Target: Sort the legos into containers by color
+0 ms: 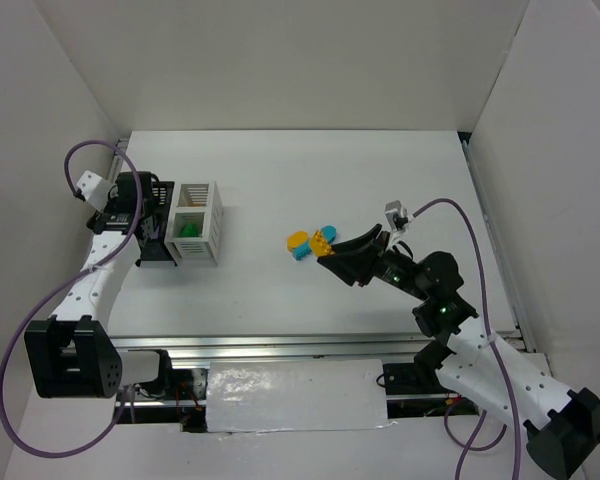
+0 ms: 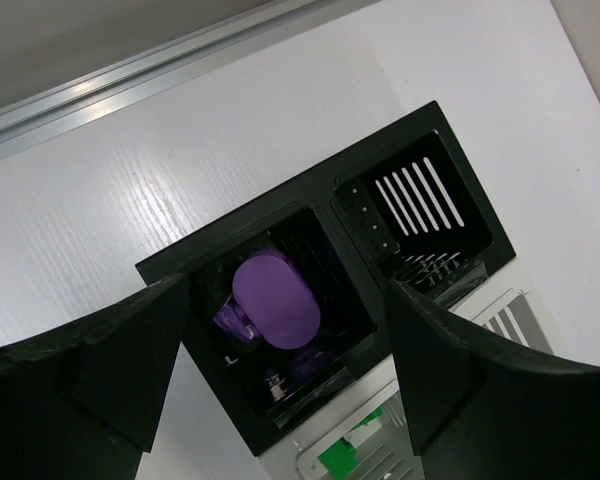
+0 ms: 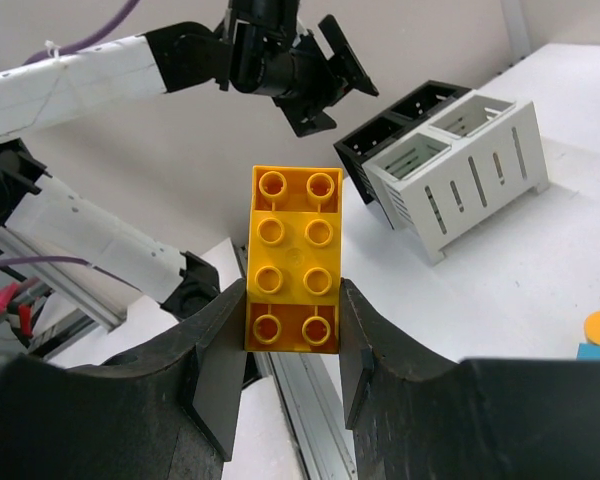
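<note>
Right claw [image 3: 293, 322] clenched on a yellow-orange plastic brick [image 3: 293, 260]: oblong, eight studs in two rows, stud face toward the wrist camera. It is held much higher than a loose teal brick [image 1: 302, 254] on the white desk [image 1: 380, 170]. Left claw [image 2: 285, 293] spread wide, gripping nothing, over the black slatted box [image 2: 310, 195]. A purple rounded brick [image 2: 275, 300] lies in one compartment. A green brick [image 1: 188, 229] sits in the adjoining white slatted box [image 1: 218, 225]

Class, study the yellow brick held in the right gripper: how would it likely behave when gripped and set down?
The yellow brick is probably rigid: its edges look straight though the right gripper clamps its sides. Its smooth walls could slip, since only the lower end sits between the fingers. Flat faces suggest it won't roll once set down.
</note>
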### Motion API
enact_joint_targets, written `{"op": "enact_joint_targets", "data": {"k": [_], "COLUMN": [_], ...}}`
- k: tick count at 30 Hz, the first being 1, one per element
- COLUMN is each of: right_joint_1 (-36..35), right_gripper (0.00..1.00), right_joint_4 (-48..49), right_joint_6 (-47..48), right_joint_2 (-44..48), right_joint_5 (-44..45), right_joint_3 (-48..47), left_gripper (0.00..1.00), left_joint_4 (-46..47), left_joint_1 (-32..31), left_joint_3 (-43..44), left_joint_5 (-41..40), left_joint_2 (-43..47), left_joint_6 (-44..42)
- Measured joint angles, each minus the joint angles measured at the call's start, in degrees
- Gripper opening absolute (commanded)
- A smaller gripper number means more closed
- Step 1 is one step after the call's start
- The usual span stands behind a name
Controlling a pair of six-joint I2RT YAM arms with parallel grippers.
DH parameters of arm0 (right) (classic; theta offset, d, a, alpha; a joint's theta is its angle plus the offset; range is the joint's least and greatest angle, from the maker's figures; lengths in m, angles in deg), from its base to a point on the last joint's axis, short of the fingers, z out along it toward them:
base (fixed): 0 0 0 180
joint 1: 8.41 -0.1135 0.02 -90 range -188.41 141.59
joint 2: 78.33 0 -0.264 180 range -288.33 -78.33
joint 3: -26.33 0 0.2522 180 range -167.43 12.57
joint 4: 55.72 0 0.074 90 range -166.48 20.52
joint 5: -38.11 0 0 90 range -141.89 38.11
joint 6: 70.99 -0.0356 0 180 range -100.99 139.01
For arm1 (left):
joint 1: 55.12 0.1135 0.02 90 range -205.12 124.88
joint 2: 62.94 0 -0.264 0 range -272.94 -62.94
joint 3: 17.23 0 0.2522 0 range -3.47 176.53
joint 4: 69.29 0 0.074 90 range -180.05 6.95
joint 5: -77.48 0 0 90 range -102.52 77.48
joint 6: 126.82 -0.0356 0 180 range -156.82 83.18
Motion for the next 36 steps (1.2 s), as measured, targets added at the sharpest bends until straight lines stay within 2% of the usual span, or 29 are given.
{"op": "enact_joint_targets", "data": {"k": [1, 4, 6, 8, 14, 18, 22, 26, 32, 36], "right_joint_1": [0.00, 0.00, -0.59, -1.95, -10.32, -13.70, -15.19, -15.32, -15.34, -15.41], "right_gripper": [0.00, 0.00, 0.00, 0.00, 0.00, 0.00, 0.00, 0.00, 0.02, 0.06], "right_joint_4": [-0.20, -3.54, -7.91, -11.87, -32.28, -40.17, -42.88, -42.62, -39.65, -36.44], "right_joint_6": [-0.02, 0.28, 1.27, 2.73, 6.84, 8.35, 8.96, 9.73, 11.15, 12.20], "right_joint_2": [-0.44, -4.42, -10.19, -17.75, -49.37, -64.46, -72.91, -80.19, -88.59, -91.80], "right_joint_5": [0.11, 0.85, 1.07, 2.58, 13.94, 20.11, 22.88, 23.15, 24.24, 24.41], "right_joint_3": [-0.22, -3.39, -9.81, -18.60, -55.30, -71.04, -78.01, -85.70, -93.98, -95.27], "left_gripper": [0.99, 1.00, 1.00, 1.00, 1.00, 1.00, 0.99, 0.99, 1.00, 1.00], "left_joint_4": [-0.55, -2.54, -4.15, -6.58, -12.48, -14.05, -13.97, -15.45, -16.11, -16.11], "left_joint_1": [0.07, 0.13, 0.15, 0.20, 0.20, 0.20, 0.20, 0.68, 1.09, 1.09], "left_joint_3": [0.24, 1.16, 2.16, 3.74, 9.99, 10.91, 5.42, -1.29, -2.36, -2.40], "left_joint_5": [0.00, 0.70, 2.05, 4.13, 11.32, 14.99, 15.56, 13.35, 11.67, 12.35], "left_joint_2": [-0.15, -0.02, 0.79, 2.67, 13.44, 20.33, 27.58, 33.46, 35.19, 35.15], "left_joint_6": [0.07, 0.35, 0.04, -0.46, -6.86, -13.84, -19.12, -20.06, -19.98, -20.20]}}
